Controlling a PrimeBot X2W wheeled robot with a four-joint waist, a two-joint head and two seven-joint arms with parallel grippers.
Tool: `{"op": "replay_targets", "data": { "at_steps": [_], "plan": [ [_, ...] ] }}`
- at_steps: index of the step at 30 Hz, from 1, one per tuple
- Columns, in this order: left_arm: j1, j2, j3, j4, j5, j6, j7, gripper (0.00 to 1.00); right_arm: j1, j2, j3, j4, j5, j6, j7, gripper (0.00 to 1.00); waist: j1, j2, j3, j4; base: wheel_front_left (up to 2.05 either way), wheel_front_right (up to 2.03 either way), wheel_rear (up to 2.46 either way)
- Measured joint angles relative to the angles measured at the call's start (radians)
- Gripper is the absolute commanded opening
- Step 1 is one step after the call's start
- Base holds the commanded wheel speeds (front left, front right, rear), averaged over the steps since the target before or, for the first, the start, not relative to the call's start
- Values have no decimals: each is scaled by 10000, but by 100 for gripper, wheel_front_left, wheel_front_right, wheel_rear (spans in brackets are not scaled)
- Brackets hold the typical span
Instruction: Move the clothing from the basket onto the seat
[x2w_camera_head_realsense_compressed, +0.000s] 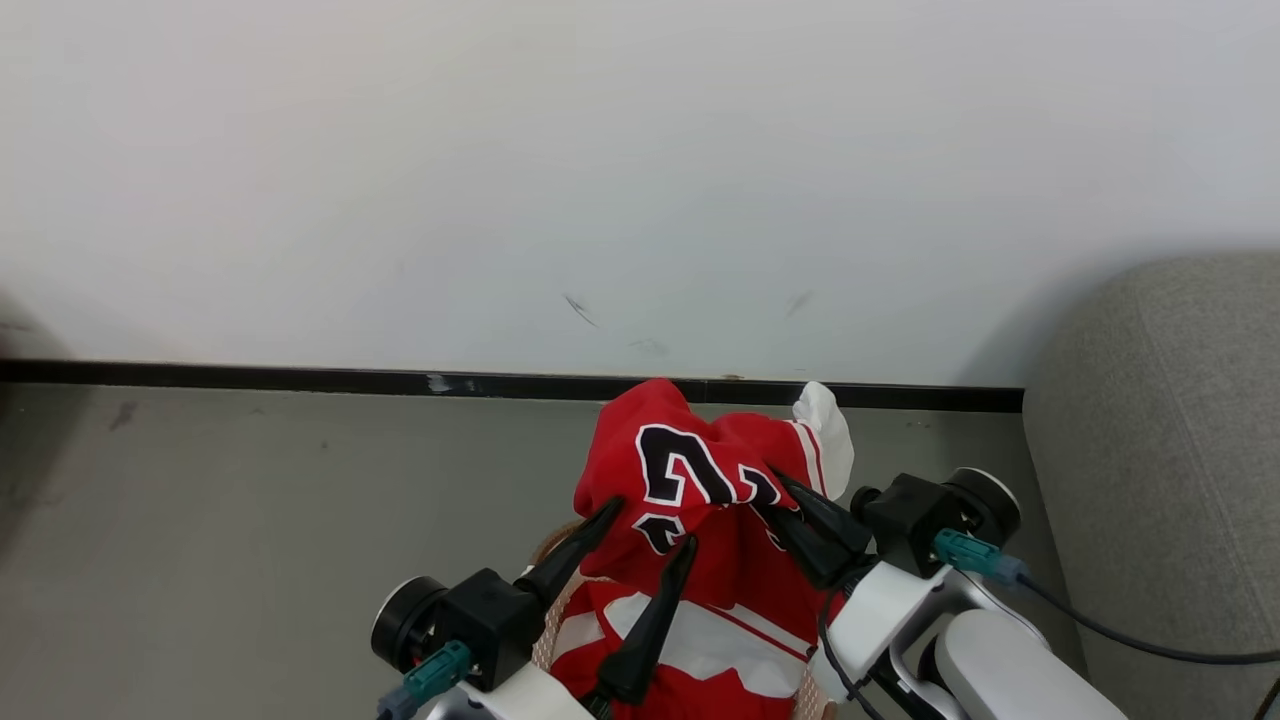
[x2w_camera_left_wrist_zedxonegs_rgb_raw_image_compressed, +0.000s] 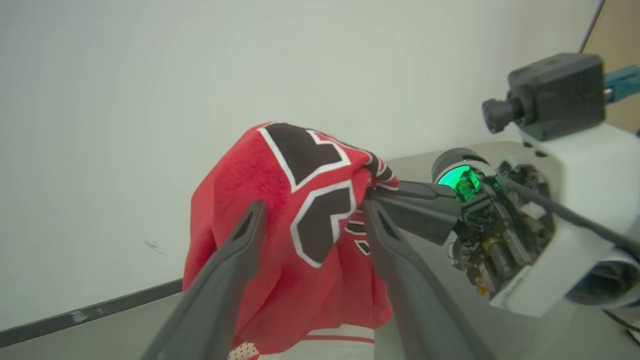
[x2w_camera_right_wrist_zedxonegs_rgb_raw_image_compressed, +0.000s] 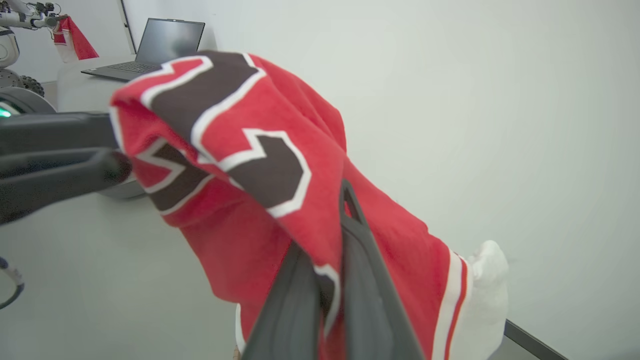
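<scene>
The clothing, a red jersey (x2w_camera_head_realsense_compressed: 680, 450) with a black white-outlined number, is lifted into a peak in front of the wall. My right gripper (x2w_camera_head_realsense_compressed: 770, 492) is shut on a fold at its right side, and cloth drapes over the fingers (x2w_camera_right_wrist_zedxonegs_rgb_raw_image_compressed: 360, 260) in the right wrist view. My left gripper (x2w_camera_head_realsense_compressed: 652, 525) stands open, its two fingers (x2w_camera_left_wrist_zedxonegs_rgb_raw_image_compressed: 225, 270) spread against the jersey's (x2w_camera_left_wrist_zedxonegs_rgb_raw_image_compressed: 250, 175) near face without pinching it. The jersey's red and white lower part hangs down into the basket (x2w_camera_head_realsense_compressed: 553, 545), of which a bit of brown rim and perforated wall shows. The grey seat (x2w_camera_head_realsense_compressed: 1160, 450) is at the right edge.
A white wall with a black baseboard (x2w_camera_head_realsense_compressed: 300, 378) runs across behind the grey floor (x2w_camera_head_realsense_compressed: 250, 520). A dark cable (x2w_camera_head_realsense_compressed: 1120, 630) trails from my right wrist toward the seat. Far off in the right wrist view, a laptop (x2w_camera_right_wrist_zedxonegs_rgb_raw_image_compressed: 165, 42) sits on a table.
</scene>
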Motion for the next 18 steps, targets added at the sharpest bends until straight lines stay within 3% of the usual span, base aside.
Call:
{"op": "replay_targets", "data": {
  "at_steps": [18],
  "plan": [
    [23, 155, -224, -17, 82, -107, -117, 100, 1148, -558, -1975, -1133, -407, 0, 0, 0, 0, 0, 174, -1169, 0, 0, 0]
  ]
}}
